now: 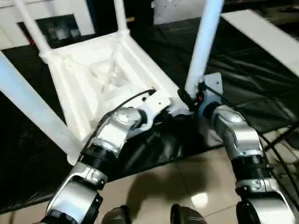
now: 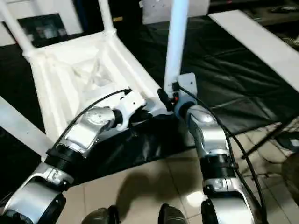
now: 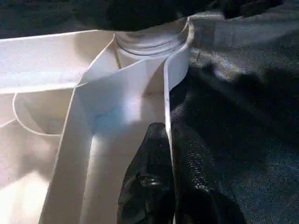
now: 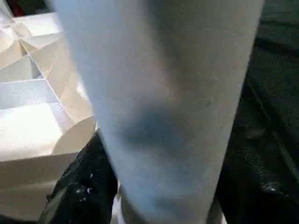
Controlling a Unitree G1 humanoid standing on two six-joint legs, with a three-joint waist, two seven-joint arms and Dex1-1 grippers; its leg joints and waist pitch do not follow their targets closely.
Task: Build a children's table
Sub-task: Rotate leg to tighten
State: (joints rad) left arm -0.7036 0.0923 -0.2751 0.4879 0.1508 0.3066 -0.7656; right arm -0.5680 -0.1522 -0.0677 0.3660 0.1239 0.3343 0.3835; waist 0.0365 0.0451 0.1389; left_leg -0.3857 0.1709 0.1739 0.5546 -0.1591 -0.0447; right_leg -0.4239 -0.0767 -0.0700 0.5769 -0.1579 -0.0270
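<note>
The white children's table (image 1: pixel 93 74) lies upside down on the black-covered worktable, ribbed underside up, with all four legs standing in its corner sockets. My left gripper (image 3: pixel 170 154) is shut on the thin rim wall (image 3: pixel 166 93) of the top, one black finger on each side, close to the near-right corner socket (image 3: pixel 149 42). My right gripper (image 4: pixel 163 186) is shut on the base of the near-right leg (image 1: pixel 205 42), whose tube stands between the black fingers (image 4: pixel 84 186). The near-left leg (image 1: pixel 28 102) slants across the left side.
The black cover (image 1: pixel 243 79) hangs over the worktable's front edge just under my wrists. A long white board (image 1: pixel 266 37) lies at the far right. Tiled floor (image 1: pixel 187 186) is below, with cables (image 1: pixel 285 144) at the right.
</note>
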